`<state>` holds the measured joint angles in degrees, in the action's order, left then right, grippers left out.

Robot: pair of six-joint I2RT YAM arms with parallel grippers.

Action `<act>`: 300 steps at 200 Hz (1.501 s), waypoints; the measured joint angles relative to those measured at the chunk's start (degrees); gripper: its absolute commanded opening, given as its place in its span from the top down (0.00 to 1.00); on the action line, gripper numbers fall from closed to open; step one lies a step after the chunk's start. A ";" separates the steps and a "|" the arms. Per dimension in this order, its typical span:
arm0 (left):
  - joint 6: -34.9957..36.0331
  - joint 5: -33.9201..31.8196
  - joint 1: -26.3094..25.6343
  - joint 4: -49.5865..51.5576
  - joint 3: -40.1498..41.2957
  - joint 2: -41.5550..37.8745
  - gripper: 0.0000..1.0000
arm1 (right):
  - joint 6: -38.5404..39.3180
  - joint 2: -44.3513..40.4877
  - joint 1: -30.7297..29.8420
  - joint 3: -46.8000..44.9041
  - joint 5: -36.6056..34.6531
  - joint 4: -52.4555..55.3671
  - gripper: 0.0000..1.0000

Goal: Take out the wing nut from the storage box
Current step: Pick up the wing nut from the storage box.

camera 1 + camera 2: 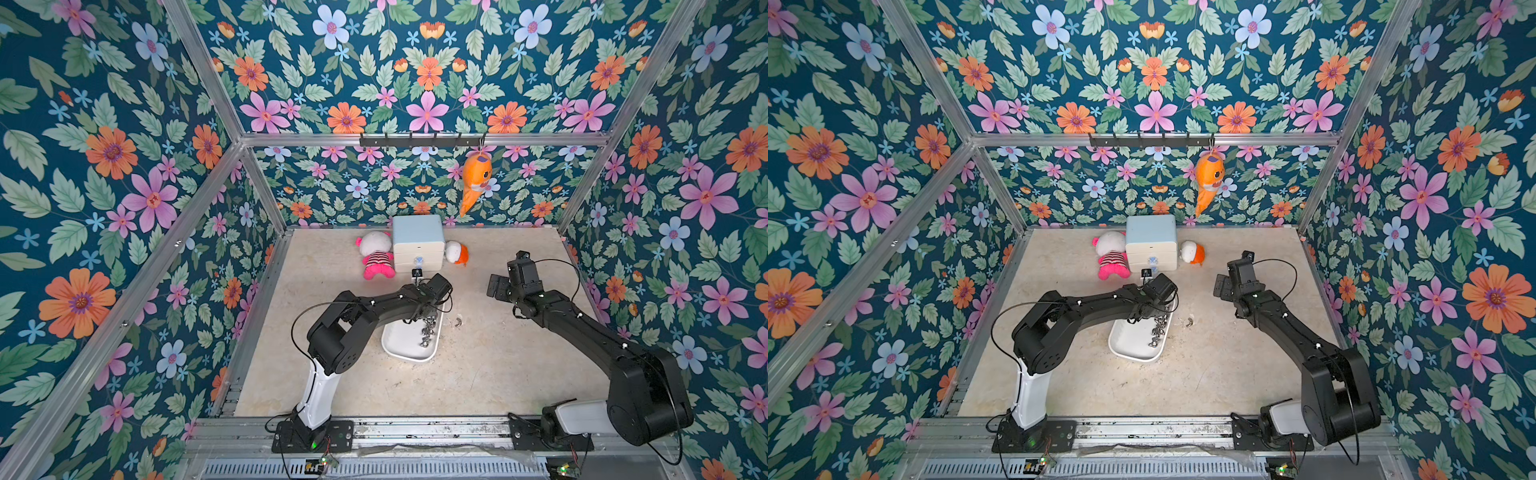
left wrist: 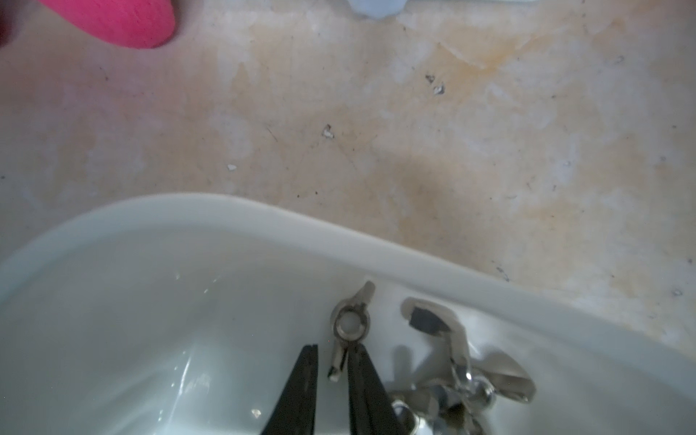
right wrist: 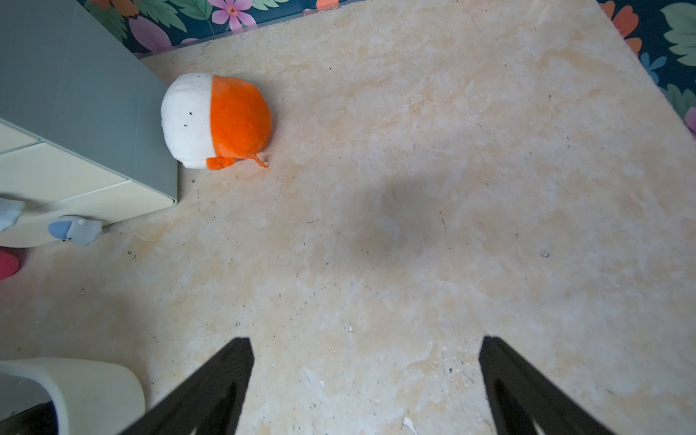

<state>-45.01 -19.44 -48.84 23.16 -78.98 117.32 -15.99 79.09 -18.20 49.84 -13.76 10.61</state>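
The left claw [image 2: 334, 348] stands nearly closed astride one wing of a wing nut [image 2: 348, 325]. One finger [image 2: 363, 376] touches the wing and a sliver of tray shows beside the other, so we cannot tell whether the grip is made. The nut lies inside the storage box [image 2: 339, 233], near its rim, just beside a heap of further wing nuts [image 2: 463, 380]. We complete the closure before lifting, rise straight up clear of the rim, and avoid the heap. The right claw [image 3: 366, 339] hangs wide open over bare bench [image 3: 452, 188]; we leave it parked.
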 measured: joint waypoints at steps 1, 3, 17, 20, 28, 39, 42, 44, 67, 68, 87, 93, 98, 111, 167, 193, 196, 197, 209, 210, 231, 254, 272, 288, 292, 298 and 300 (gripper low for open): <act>0.00 0.00 0.00 0.02 0.00 0.00 0.81 | 0.00 0.00 0.00 0.00 0.00 0.00 0.01; 0.00 0.00 -0.02 0.02 0.00 0.00 0.81 | 0.00 0.00 0.00 0.00 0.00 0.00 0.01; 0.00 -0.02 -0.02 0.00 0.04 0.00 0.82 | 0.00 0.00 0.00 0.00 0.00 0.00 0.01; 0.00 -0.04 -0.02 0.00 0.04 0.00 0.82 | 0.00 0.00 0.00 0.00 0.00 0.00 0.01; 0.00 -0.04 -0.02 0.00 0.04 0.00 0.83 | 0.00 0.00 0.00 0.00 0.00 0.00 0.01; 0.00 -0.07 -0.02 0.00 0.04 0.00 0.84 | 0.00 0.00 0.00 0.00 0.00 0.00 0.01; 0.00 -0.07 -0.02 0.00 0.04 0.00 0.84 | 0.00 0.00 0.00 0.00 0.00 0.00 0.01; 0.00 -0.07 -0.02 0.00 0.04 0.00 0.84 | 0.00 0.00 -0.02 0.00 0.00 0.00 0.01; 0.00 -0.09 -0.02 0.00 0.04 0.00 0.87 | 0.00 0.00 -0.02 0.00 0.00 0.00 0.01; 0.00 -0.09 -0.02 0.00 0.04 0.00 0.87 | 0.00 0.00 -0.02 0.00 0.00 0.00 0.01; 0.02 -0.15 -0.02 -0.09 0.04 0.09 0.89 | 0.00 0.00 -0.02 -0.02 0.00 0.00 0.01; 0.02 -0.15 -0.02 -0.15 0.04 0.09 0.89 | 0.00 0.00 0.00 -0.02 0.00 0.00 0.01; 0.02 -0.15 -0.02 -0.17 0.04 0.09 0.89 | 0.00 0.00 0.00 -0.02 0.00 0.00 0.01; 0.02 -0.15 -0.02 -0.22 0.02 0.09 0.91 | 0.00 0.00 0.00 -0.02 0.00 0.00 0.01; 0.04 -0.15 -0.07 -0.17 -0.13 0.09 1.00 | 0.00 0.00 0.00 -0.02 0.00 0.00 0.01; 0.26 -0.15 -0.17 -0.04 -0.13 -0.31 1.00 | 0.00 0.00 -0.02 -0.02 0.02 0.00 0.01; 0.24 -0.15 -0.20 -0.04 -0.13 -0.42 1.00 | 0.00 0.00 -0.02 -0.02 0.02 0.00 0.01; 0.26 -0.15 -0.22 -0.02 -0.13 -0.46 1.00 | 0.00 0.00 -0.02 -0.02 0.02 0.00 0.01; 0.28 -0.17 -0.37 0.04 -0.13 -0.92 1.00 | 0.00 0.00 -0.02 -0.02 0.04 0.00 0.01; 0.31 -0.17 -0.39 0.04 -0.13 -0.98 1.00 | 0.00 0.00 -0.02 -0.02 0.04 0.00 0.01; 0.52 -0.63 -1.03 0.52 -0.61 -1.92 1.00 | 0.00 0.00 -0.04 -0.02 0.20 0.00 0.01; 1.11 -1.20 -2.12 1.14 -1.95 -2.99 1.00 | 0.00 0.02 -0.15 0.00 0.20 0.00 0.01; 1.73 -1.95 -3.21 1.84 -3.41 -4.04 1.00 | 0.00 0.02 -0.20 0.07 0.20 0.02 0.01; 1.95 -2.91 -4.37 2.86 -5.07 -4.87 1.00 | 0.00 0.02 -0.31 0.46 0.20 0.13 0.01; 2.01 -3.15 -4.70 3.10 -5.60 -5.07 1.00 | 0.00 0.02 -0.33 0.55 0.20 0.13 0.01; 2.14 -3.34 -5.11 3.41 -6.36 -5.29 1.00 | 0.00 0.02 -0.39 0.68 0.20 0.09 0.01; 2.16 -3.43 -5.25 3.50 -6.60 -5.33 1.00 | 0.00 0.02 -0.42 0.68 0.20 0.04 0.01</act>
<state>-42.85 -22.87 -54.08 26.65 -85.58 111.98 -15.99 79.11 -18.61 50.52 -13.56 10.66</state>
